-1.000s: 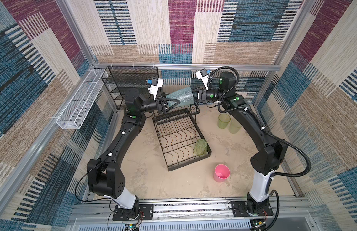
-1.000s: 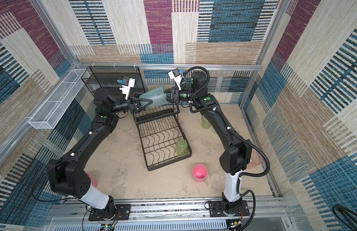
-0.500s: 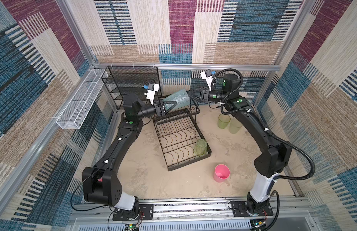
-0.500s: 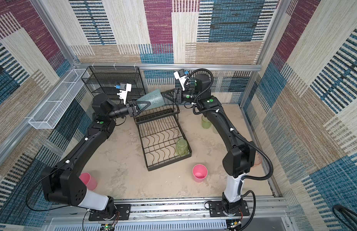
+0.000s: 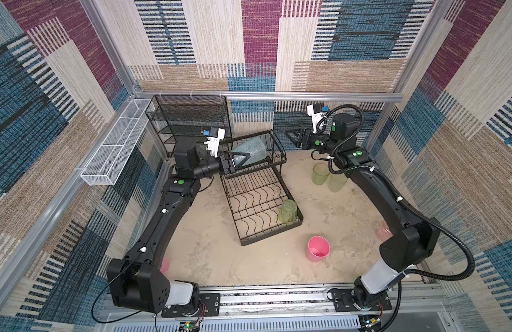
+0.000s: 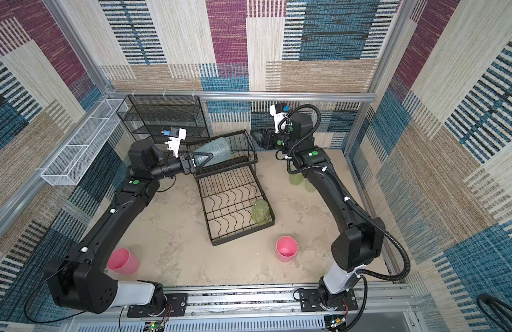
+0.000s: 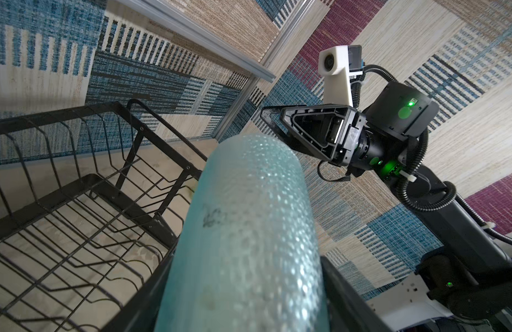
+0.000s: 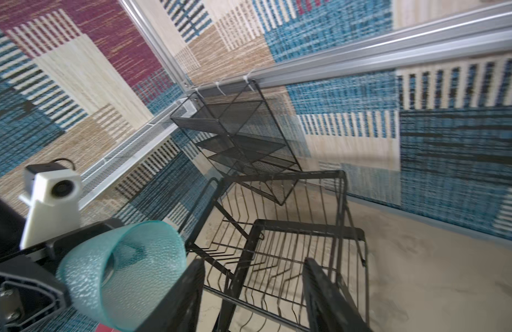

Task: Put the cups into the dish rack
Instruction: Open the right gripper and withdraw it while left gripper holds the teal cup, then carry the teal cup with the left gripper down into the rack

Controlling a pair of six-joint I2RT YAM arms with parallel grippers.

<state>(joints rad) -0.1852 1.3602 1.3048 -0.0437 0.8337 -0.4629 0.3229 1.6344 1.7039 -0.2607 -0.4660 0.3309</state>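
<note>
While the left arm stretches forward from its base and levels its wrist toward the right, the left pincer (image 5: pixel 243 157) is clamped on the one teal cup (image 5: pixel 253 148). It holds the cup on its side over the left part of the dish rack's (image 5: pixel 260 201) upper basket, mouth facing right. I cannot tell whether the cup touches the wires. I count seven cups in all. A yellow-green cup (image 5: pixel 288 212) stands in the near right corner of the rack's lower tier. A pair of yellow-green cups (image 5: pixel 320 174) stands side by side on the desk (image 5: pixel 214 253) to the right of the rack. One pink cup (image 5: pixel 318 248) sits upright in front of the rack, and a second pink cup (image 6: pixel 122 260) is near the left arm's base. A reddish cup (image 5: pixel 382 230) is at the far right edge. The right arm arcs up and over the pair, its wrist turned back to the left. The right pincer (image 5: pixel 289 135) hangs just past the basket's right end with its jaws apart and nothing between them, clear of the teal cup. Behind the rack stand one black mesh shelf unit (image 5: pixel 188 120) and one white mesh trough (image 5: pixel 117 143) along the left wall. In one top view the left arm hides all but a sliver of the second pink cup. The right arm covers most of the reddish cup, and much of the pair in a top view. The left wrist picture cuts off the teal cup's base, and the right wrist picture is blurred.
</note>
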